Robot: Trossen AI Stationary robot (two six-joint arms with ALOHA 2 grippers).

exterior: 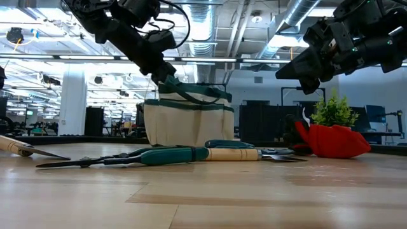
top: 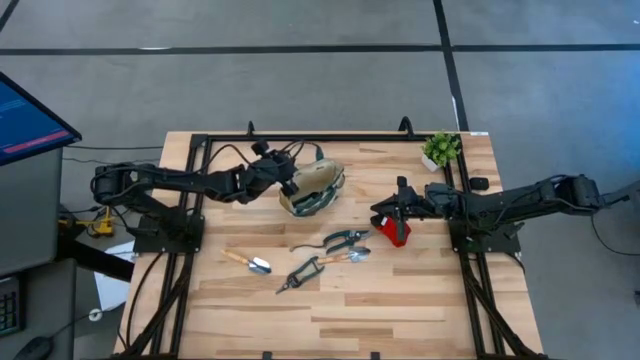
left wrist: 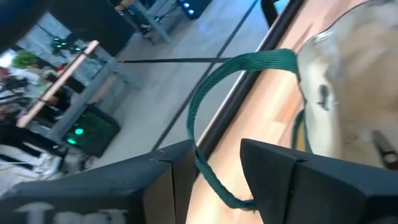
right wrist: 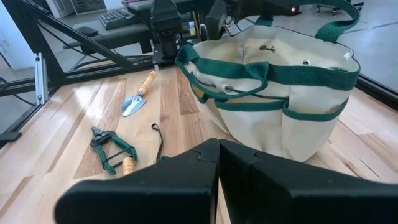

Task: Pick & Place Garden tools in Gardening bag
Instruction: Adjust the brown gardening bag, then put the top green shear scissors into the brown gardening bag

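Gardening bag (top: 312,187) sits toward the back of the table (top: 400,300), left of centre, cream cloth with green trim and pockets. Judge it soft and light: walls will sag and the mouth will fold if you tug one side. Your left gripper (left wrist: 217,168) is at its rim on the left side, fingers (left wrist: 273,168) partly spread with one thin green loop handle (left wrist: 236,68) running between them; whether they actually pinch the strap, you cannot tell from these views. Take the handle or the trimmed rim, not the bare cloth.

Garden tools lie in front of the bag, well apart from it: trowel (top: 248,261) with wooden handle, black clippers (top: 298,274), green-handled pruners (top: 345,238), a wood-handled tool (top: 345,257). Judge these stiff and fairly light, metal ends slick; grip each at the handle, near the middle, so it does not swing.

Right gripper (right wrist: 217,155) hovers above the red-and-black piece (top: 396,230), fingers pressed together, holding nothing visible.

Hard to make out:
- bag's left edge, partly hidden from overhead by the left arm
- red-and-black piece, shape unclear, partly covered by the right arm
- in the low view, tools overlap and cannot be separated cleanly
- small potted plant (top: 440,150) at the back right corner, not yours to move
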